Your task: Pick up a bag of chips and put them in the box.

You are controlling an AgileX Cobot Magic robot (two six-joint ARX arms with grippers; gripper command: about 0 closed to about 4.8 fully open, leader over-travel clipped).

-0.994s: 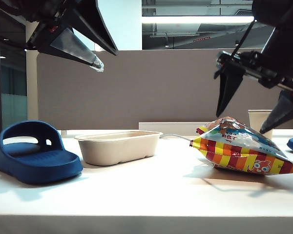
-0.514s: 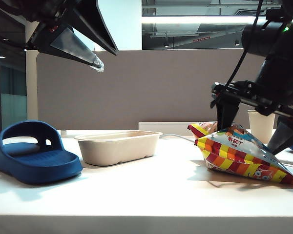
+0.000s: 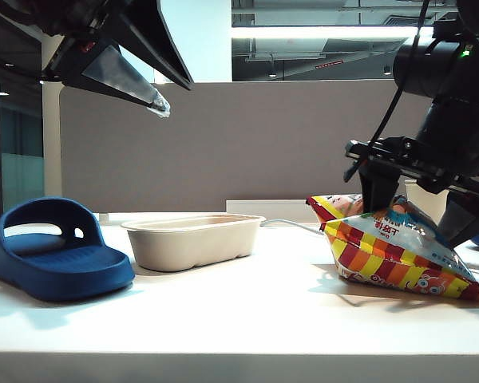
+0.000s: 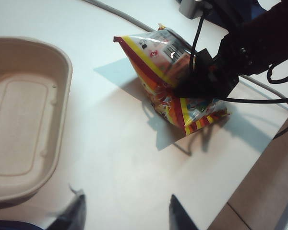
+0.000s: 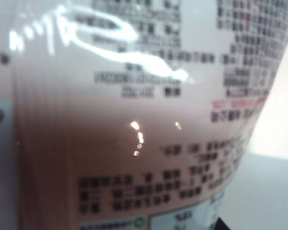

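Chips first, since they are the point of it all, though the sweep starts at the far left of the exterior view, where a blue slipper of soft moulded foam lies on the white table, apart from the job; above it the left gripper hangs high and idle with its dark tapered fingers partly open, nothing between them, probably parked out of the way. Next along sits the box, a shallow beige pulp tray with rounded corners and a flared rim, matte and fibrous, empty, its long side toward the bag. Well to its right lies the bag of chips, puffy glossy foil in red, yellow and orange stripes, resting on the table and tipped up at its near end; the right gripper straddles its upper part, one finger on either side, jaws partly drawn in; whether they have bitten yet I cannot tell. Its wrist camera is filled by shiny printed film.
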